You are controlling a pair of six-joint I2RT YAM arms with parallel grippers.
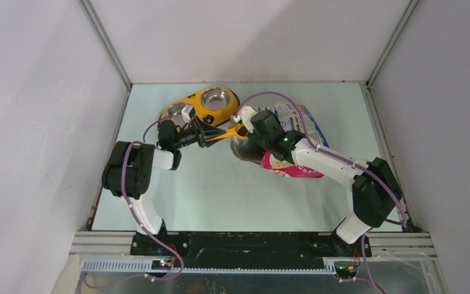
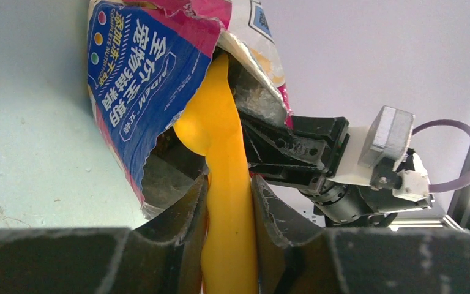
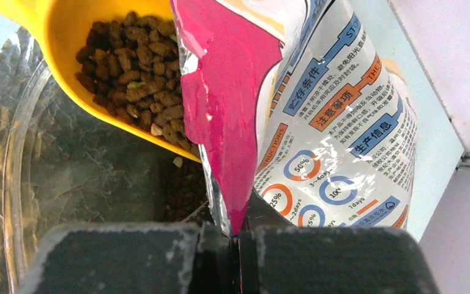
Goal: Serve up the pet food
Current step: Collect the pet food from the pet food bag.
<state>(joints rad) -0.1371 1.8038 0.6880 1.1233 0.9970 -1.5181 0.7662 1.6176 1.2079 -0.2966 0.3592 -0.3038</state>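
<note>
The blue-and-pink pet food pouch (image 1: 294,128) lies on the table at the right, its mouth facing left. My right gripper (image 3: 237,236) is shut on the pouch's pink rim (image 3: 232,122) and holds the mouth open. My left gripper (image 2: 229,202) is shut on the handle of the orange scoop (image 2: 223,153), whose bowl (image 3: 98,55) sits in the pouch mouth, full of dark-brown kibble (image 3: 138,67). More kibble (image 3: 183,190) lies deep inside the foil-lined pouch. In the top view the left gripper (image 1: 211,138) is a gap away from the right gripper (image 1: 245,131), left of the pouch mouth.
The yellow double feeder (image 1: 202,105) with two steel bowls stands behind the left gripper, near the back wall. White walls enclose the pale table (image 1: 220,190) on three sides.
</note>
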